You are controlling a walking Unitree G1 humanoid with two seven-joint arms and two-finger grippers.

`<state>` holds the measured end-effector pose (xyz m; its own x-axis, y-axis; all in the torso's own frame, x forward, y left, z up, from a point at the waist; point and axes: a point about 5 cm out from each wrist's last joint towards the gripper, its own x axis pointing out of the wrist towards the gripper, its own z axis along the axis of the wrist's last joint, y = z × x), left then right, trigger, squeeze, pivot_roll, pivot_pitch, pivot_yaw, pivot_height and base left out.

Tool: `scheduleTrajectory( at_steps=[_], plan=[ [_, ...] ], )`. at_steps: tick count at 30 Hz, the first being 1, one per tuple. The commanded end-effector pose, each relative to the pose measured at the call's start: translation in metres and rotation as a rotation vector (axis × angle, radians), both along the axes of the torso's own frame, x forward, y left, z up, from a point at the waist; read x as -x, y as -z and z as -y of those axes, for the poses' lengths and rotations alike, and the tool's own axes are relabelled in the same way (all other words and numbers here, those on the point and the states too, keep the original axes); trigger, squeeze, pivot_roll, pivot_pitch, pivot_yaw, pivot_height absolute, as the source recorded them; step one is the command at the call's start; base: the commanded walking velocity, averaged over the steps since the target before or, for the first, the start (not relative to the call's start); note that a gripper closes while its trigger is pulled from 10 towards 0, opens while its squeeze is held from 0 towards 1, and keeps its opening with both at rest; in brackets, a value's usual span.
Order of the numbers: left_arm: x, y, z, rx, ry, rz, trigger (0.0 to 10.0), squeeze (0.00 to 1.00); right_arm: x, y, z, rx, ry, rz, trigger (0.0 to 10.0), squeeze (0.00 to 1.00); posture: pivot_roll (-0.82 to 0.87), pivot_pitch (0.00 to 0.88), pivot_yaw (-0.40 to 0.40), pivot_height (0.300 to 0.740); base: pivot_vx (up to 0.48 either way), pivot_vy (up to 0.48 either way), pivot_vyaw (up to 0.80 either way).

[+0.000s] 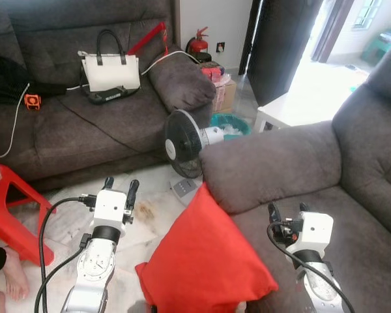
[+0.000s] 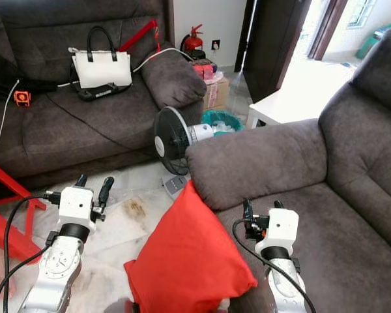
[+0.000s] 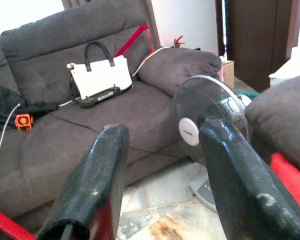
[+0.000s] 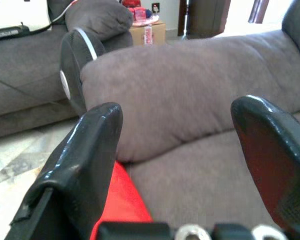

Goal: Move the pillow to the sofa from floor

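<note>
While leaning against the front edge of the grey sofa (image 1: 352,215), red pillow (image 1: 202,261) between both arms, left gripper (image 1: 120,187) spread wide above marble floor (image 1: 153,208), right gripper (image 1: 287,210) wide, empty, over the seat, standing fan (image 1: 182,143) behind.

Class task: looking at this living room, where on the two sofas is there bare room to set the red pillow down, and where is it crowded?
Free: the near sofa seat, bordered by its armrest and backrest; the right claw hovers over its front edge. Crowded: the far sofa, with a white handbag, cables and an orange gadget. The red pillow leans against the near sofa's front, beside the fan.
</note>
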<state>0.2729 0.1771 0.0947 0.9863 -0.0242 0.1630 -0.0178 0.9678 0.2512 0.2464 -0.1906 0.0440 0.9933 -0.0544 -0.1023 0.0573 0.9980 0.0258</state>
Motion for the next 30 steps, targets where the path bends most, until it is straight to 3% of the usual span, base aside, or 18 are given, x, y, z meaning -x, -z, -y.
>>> scheduleTrajectory(
  at_steps=[1, 25, 30],
  plan=[
    [-0.0001, 0.0026, 0.0005, 0.004, 0.008, -0.017, 10.0, 0.00, 0.0016, 0.0033, 0.0018, 0.007, 0.000, -0.016, 10.0, 0.00, 0.05, 0.043, -0.039, 0.625, 0.000, 0.000, 0.00],
    [0.0009, 0.0085, -0.0003, 0.024, 0.009, -0.053, 10.0, 0.00, 0.0007, 0.0084, 0.0000, 0.020, -0.010, -0.062, 10.0, 0.00, 0.05, 0.047, -0.042, 0.625, 0.000, 0.000, 0.00],
    [0.0011, 0.0090, 0.0003, 0.027, 0.013, -0.058, 10.0, 0.00, -0.0007, 0.0091, -0.0010, 0.021, -0.018, -0.058, 10.0, 0.00, 0.05, 0.048, -0.043, 0.600, 0.000, 0.000, 0.00]
  ],
)
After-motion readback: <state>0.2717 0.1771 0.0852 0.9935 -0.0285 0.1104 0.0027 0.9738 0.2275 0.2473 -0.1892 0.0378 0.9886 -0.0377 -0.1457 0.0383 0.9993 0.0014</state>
